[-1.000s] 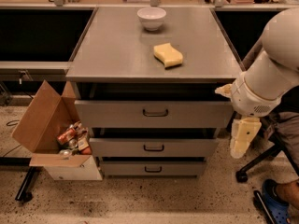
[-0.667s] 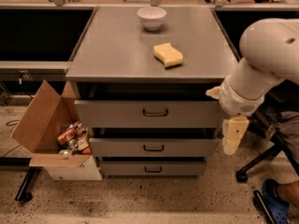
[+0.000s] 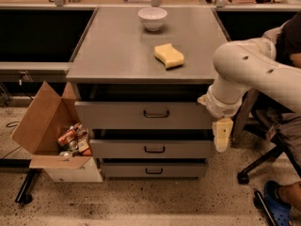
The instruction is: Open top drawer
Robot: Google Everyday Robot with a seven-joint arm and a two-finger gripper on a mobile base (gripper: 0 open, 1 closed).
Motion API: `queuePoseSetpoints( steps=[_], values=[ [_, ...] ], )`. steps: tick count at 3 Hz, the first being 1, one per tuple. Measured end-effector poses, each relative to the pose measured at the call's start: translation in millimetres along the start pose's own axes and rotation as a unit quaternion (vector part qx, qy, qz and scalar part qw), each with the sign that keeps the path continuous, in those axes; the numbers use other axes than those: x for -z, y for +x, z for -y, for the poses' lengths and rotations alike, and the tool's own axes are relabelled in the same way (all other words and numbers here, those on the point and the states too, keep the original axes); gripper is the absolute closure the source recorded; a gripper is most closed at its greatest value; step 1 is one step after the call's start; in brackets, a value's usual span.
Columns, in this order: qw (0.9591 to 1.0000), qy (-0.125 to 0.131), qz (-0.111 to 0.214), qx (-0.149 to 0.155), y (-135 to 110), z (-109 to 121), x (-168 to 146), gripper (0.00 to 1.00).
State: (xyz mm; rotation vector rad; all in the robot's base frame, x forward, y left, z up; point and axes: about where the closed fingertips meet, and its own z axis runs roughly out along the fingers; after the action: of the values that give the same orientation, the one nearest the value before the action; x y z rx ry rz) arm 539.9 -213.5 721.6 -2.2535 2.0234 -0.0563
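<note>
Approach step: the gripper (image 3: 222,134) hangs just right of the top drawer (image 3: 108,116), seemingly empty, fully open. Next it has to swing left onto the handle (image 3: 156,113).

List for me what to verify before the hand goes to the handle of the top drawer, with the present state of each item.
1. The handle of the top drawer is uncovered: ok.
2. The hand is at the handle: not ok. It hangs to the right of the drawer fronts, lower than the handle and apart from it.
3. The cardboard box is out of the drawer's way: ok. It stands left of the fronts.
4. The bowl and the sponge lie back from the front edge of the tabletop: ok.
5. The seated person is away from the arm: not ok, right beside it.
</note>
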Motion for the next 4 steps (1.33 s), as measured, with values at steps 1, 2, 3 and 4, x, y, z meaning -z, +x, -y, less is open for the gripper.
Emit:
queuePoseSetpoints(
  steps=[1,2,3,4],
  values=[
    [0.9999,-0.002,0.003,-0.010,8.1,20.1,-21.4,0.00],
    [0.9997,-0.004,0.006,-0.024,9.8,38.0,-32.5,0.00],
    [0.9992,-0.007,0.016,-0.037,8.8,54.7,-41.0,0.00],
    [0.9985,-0.020,0.026,-0.045,5.2,62.5,-55.6,0.00]
  ],
)
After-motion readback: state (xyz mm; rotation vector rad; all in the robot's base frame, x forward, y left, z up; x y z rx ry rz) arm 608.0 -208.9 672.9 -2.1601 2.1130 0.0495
